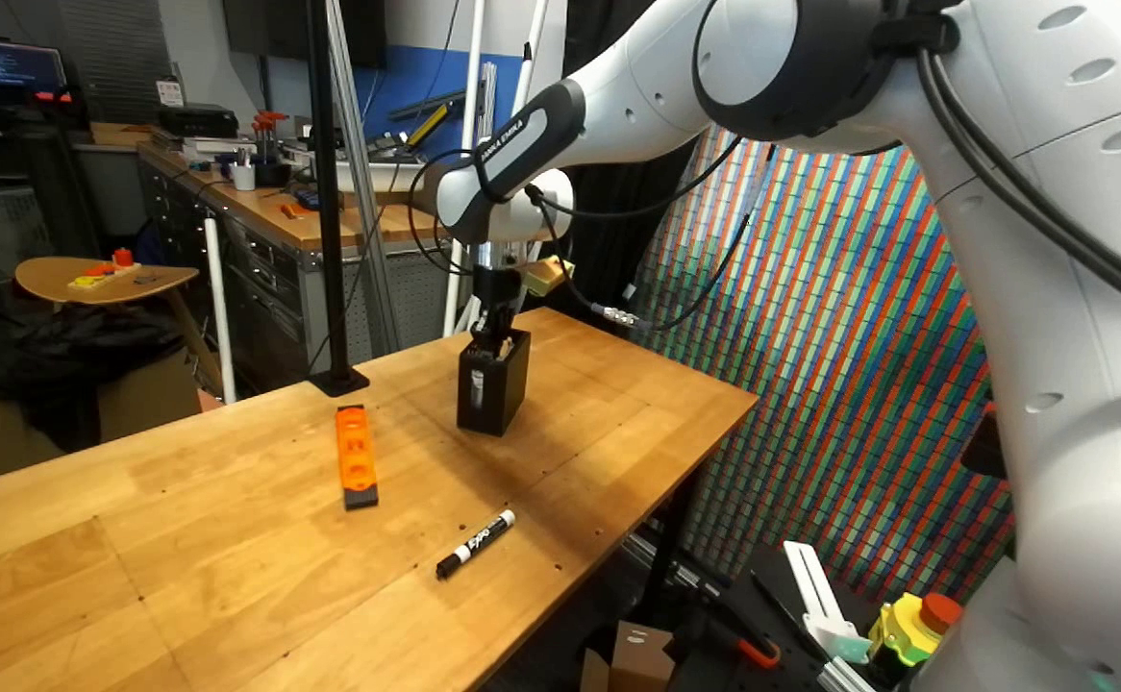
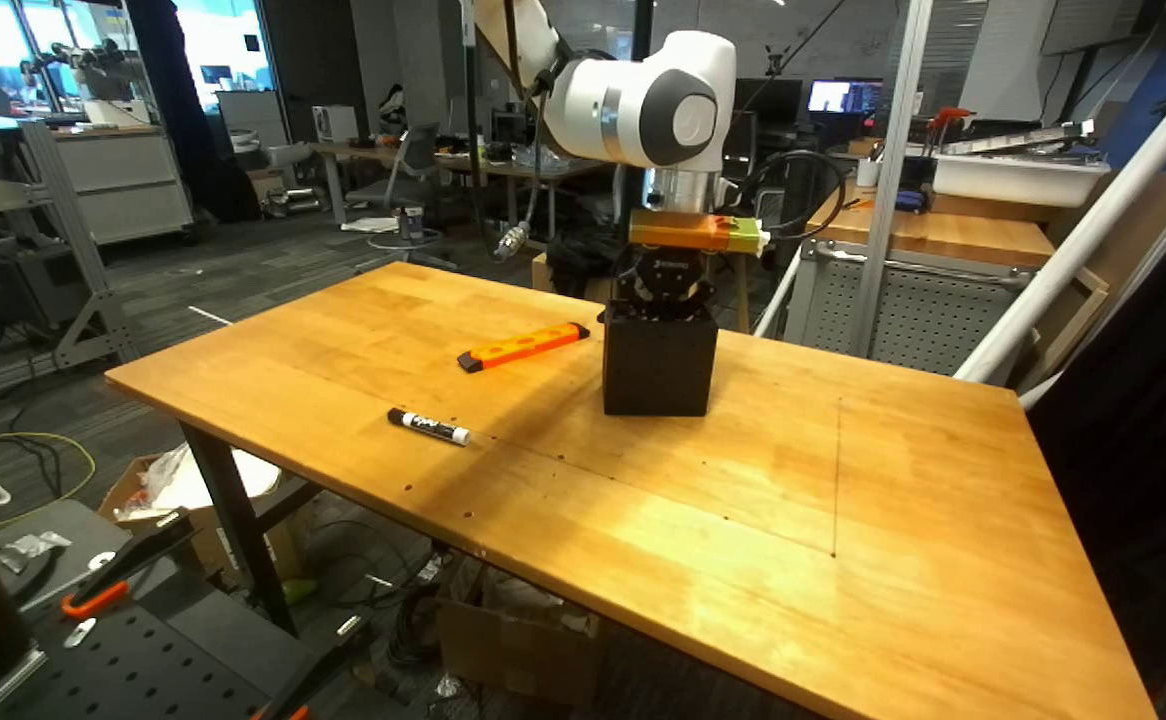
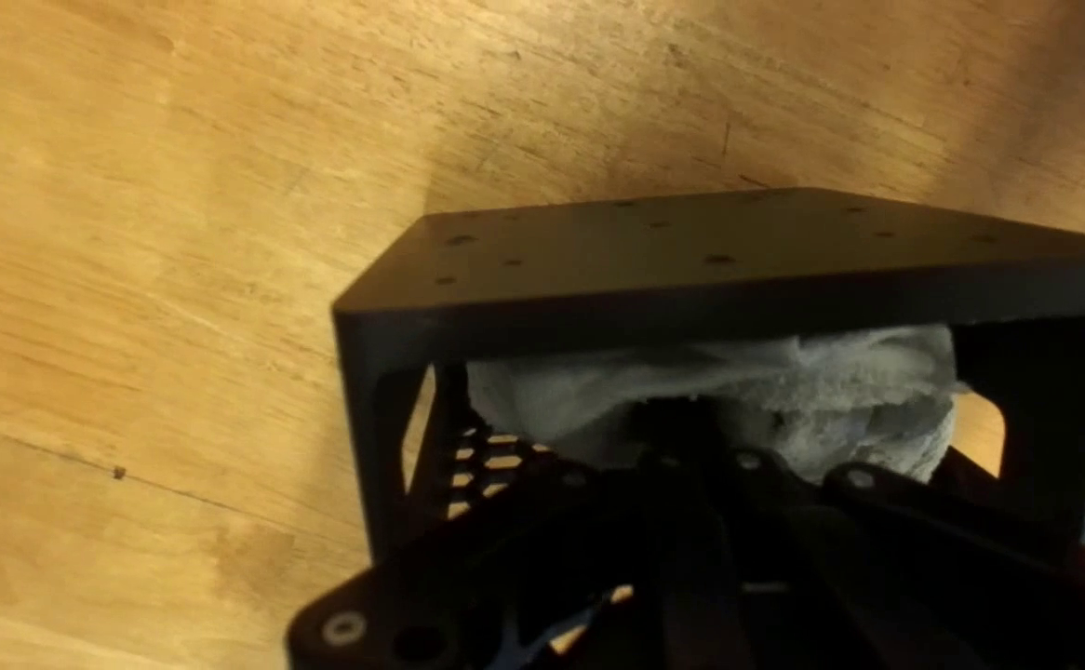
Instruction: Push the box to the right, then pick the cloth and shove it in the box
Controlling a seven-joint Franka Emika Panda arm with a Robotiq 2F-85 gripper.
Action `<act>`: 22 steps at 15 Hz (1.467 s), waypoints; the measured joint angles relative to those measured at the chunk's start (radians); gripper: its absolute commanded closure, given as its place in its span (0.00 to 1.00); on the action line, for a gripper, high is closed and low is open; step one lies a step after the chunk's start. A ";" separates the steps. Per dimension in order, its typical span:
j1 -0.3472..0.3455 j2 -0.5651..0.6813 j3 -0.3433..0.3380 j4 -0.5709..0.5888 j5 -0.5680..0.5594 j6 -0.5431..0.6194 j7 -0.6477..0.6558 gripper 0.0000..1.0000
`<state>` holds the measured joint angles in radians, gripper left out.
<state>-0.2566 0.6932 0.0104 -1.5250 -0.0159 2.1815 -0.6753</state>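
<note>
Black jointed robot claw (image 3: 682, 428): closed, pointing straight down from a white jointed robot arm (image 1: 628, 101), reaching into a black rigid open-topped box (image 3: 738, 242).
Grip: cannot tell, in the dark wrist view, of any fold pinched between the tips.
Box: directly under and around the claw's tips, standing upright on a honey-coloured wooden tabletop (image 2: 793, 600), mouth upward toward the claw. Dotted wall running left to right in the wrist view, just past the tips; long axis uncertain, partly hidden behind the claw.
Whitish soft crumpled cloth (image 3: 766, 377): inside the box, right at the claw's tips, spreading to both sides of them; longest from left to right in the wrist view, parallel to the dotted wall.
Long orange bar with black ends (image 1: 357, 457): lying left of the claw in both exterior views, apart from the box.
White-and-black cylindrical marker pen (image 1: 476, 544): lying nearer the camera than the claw in both exterior views, well apart; white end toward the claw, black end away.
Orange-and-green block (image 2: 698, 232): mounted just above the claw.
</note>
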 measured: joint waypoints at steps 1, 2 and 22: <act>0.000 -0.014 0.000 -0.024 0.000 0.021 0.003 1.00; 0.000 -0.026 0.000 -0.047 0.000 0.039 0.005 1.00; -0.006 -0.111 -0.001 -0.175 0.014 0.105 0.072 1.00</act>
<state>-0.2629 0.5821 0.0098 -1.6998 -0.0017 2.2867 -0.6036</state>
